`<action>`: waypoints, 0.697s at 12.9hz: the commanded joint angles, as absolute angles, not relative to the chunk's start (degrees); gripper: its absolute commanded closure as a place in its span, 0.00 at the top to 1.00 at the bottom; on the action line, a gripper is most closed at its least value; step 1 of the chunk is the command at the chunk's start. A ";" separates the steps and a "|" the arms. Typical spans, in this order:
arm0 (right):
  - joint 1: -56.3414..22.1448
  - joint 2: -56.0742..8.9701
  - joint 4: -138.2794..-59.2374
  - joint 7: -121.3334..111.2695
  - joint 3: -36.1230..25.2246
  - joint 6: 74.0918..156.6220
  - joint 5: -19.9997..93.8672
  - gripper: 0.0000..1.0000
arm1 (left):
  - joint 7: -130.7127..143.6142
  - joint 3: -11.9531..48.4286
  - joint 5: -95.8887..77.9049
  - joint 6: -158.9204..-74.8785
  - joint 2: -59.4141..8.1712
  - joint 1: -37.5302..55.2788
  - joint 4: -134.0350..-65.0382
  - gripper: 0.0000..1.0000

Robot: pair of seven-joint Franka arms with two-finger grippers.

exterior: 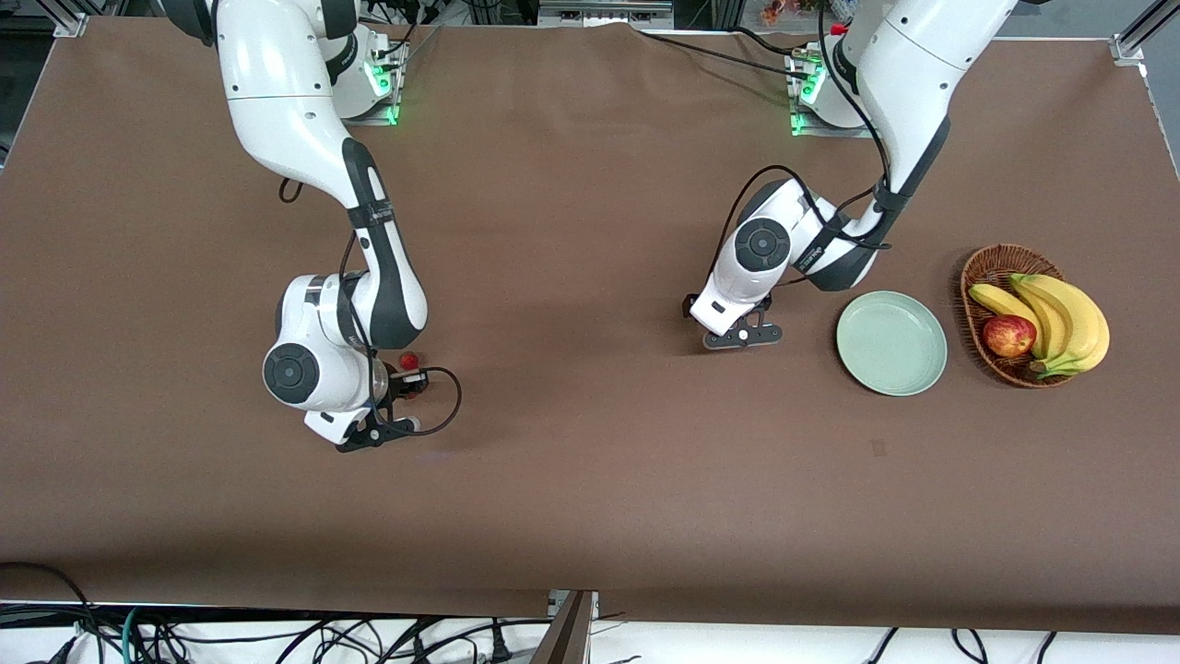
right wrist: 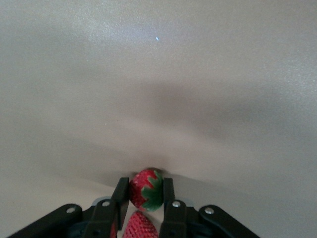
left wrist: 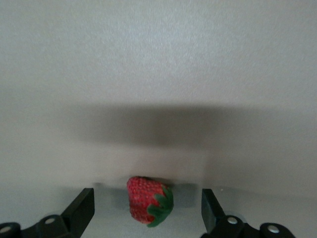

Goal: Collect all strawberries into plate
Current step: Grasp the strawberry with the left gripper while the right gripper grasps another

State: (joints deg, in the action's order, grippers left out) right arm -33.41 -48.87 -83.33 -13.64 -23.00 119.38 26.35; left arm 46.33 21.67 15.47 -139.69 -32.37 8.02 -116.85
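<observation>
My right gripper is low over the table toward the right arm's end. In the right wrist view it is shut on a strawberry, red with a green top. A second strawberry shows close by under the hand; one berry shows beside the gripper in the front view. My left gripper is low over the table beside the mint-green plate, which holds nothing. In the left wrist view it is open, with a third strawberry lying on the table between its fingers, untouched.
A brown wicker basket with bananas and a red-yellow apple stands beside the plate, toward the left arm's end. A black cable loops from the right wrist.
</observation>
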 commanded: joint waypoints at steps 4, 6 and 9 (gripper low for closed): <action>-33.93 -48.43 -83.76 -13.54 -22.42 119.18 27.60 0.24 | 47.90 22.32 16.53 -140.19 -31.47 7.12 -117.86 0.26; -33.84 -48.34 -83.76 -13.45 -21.45 119.18 27.60 0.24 | 47.73 22.41 16.17 -140.10 -31.20 6.77 -117.60 0.12; -33.84 -48.34 -83.76 -13.45 -21.45 119.18 27.60 0.24 | 46.85 22.41 16.08 -139.84 -29.80 5.37 -117.42 0.06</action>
State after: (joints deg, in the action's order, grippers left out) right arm -33.89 -48.79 -83.26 -13.62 -22.16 119.35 26.49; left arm 46.93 21.94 15.47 -140.00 -31.97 7.13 -116.93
